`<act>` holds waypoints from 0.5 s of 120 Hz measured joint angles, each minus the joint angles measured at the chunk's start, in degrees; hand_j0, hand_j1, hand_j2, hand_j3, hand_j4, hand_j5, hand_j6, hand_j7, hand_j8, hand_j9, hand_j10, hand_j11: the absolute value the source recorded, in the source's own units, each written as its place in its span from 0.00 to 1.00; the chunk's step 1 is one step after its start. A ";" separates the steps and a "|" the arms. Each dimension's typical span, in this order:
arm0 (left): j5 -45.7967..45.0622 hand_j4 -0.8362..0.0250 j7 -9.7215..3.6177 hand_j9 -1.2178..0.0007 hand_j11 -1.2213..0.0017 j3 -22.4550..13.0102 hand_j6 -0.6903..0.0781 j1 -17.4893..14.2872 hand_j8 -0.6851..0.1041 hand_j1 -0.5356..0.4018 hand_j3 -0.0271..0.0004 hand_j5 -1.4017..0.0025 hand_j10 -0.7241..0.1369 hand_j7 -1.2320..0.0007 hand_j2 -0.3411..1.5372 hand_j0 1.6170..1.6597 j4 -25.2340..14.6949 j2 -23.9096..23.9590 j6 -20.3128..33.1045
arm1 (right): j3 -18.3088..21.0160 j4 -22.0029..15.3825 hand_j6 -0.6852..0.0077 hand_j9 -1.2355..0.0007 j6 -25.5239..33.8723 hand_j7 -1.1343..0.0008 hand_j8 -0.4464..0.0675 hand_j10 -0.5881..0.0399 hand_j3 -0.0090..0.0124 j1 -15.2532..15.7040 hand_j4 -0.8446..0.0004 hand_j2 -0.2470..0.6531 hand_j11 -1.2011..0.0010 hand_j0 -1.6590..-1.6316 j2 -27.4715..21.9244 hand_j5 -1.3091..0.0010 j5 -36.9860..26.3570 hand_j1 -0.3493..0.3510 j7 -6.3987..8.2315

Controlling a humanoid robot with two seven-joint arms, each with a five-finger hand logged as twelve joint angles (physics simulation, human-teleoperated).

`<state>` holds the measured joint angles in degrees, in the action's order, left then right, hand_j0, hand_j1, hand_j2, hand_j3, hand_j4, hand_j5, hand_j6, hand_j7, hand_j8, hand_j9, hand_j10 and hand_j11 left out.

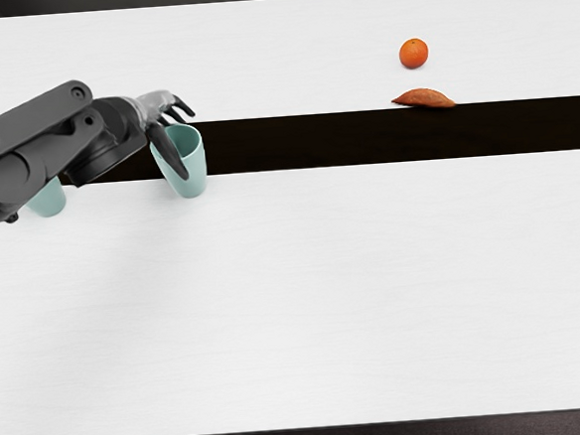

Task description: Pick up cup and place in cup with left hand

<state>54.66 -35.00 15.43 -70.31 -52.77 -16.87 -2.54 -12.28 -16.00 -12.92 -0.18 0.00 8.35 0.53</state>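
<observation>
White table [325,295], dark band [300,142] running across it, even light. Left to right:

Left arm [36,146] reaches in over the table at a slant. Beneath it, left cup [49,201], pale green, its upper part hidden by the arm. I can't see its mouth from here.

Next, left hand [155,108], at the right cup [195,171]. Digits apart: thumb hanging across the cup's near left side, the others reaching over toward the far side of the rim. Not closed round it, as far as I can see; whether any tip touches, can't tell. This cup looks upright, mouth up, base about at the band's near edge.

Step in hand, my reading: taking the right cup, with the left one as likely receiver. Best to sink the palm a little against the wall before closing, thumb and fingers meeting it from opposite sides at one height. Closing high on the rim might tip the smooth, tapered cup. Squeeze evenly, lift straight until well above the other's rim, then carry it over level. Wants a centred, slow lowering, base first; the arm's cover makes lining up tricky.

Farther right, sweet potato [424,99] by the band's far edge, orange [414,53] just beyond. Neither in the way.
</observation>
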 joint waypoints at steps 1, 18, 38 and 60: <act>0.02 0.63 -0.01 0.69 0.69 -0.04 0.51 0.00 0.49 0.57 0.99 0.73 0.50 0.69 0.22 0.96 0.01 0.00 -0.01 | 0.00 0.00 0.99 1.00 0.00 1.00 0.87 0.94 0.42 0.00 1.00 0.27 1.00 0.04 0.00 1.00 0.00 0.00 0.00; -0.02 0.57 0.00 0.63 0.63 -0.52 0.46 0.00 0.43 0.41 0.99 0.68 0.44 0.64 0.25 0.96 -0.05 -0.01 -0.04 | 0.00 0.00 0.99 1.00 0.00 1.00 0.87 0.94 0.42 0.00 1.00 0.27 1.00 0.04 0.00 1.00 0.00 0.00 0.00; 0.22 0.48 0.00 0.57 0.57 -1.02 0.59 -0.02 0.55 0.28 0.98 0.64 0.38 0.58 0.35 0.97 -0.03 0.00 -0.35 | -0.01 0.00 0.99 1.00 0.00 1.00 0.87 0.94 0.42 0.00 1.00 0.27 1.00 0.04 0.00 1.00 0.00 0.00 0.00; -0.50 0.50 0.02 0.50 0.50 -1.17 0.61 -0.56 0.59 0.37 0.98 0.59 0.40 0.52 0.28 0.96 -0.34 -0.53 -1.80 | 0.00 0.00 0.99 1.00 0.00 1.00 0.87 0.94 0.42 0.00 1.00 0.27 1.00 0.04 0.00 1.00 0.00 0.00 0.00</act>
<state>54.17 -34.98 14.26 -70.87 -53.11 -17.40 -4.34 -12.28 -16.00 -12.92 -0.18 0.00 8.35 0.53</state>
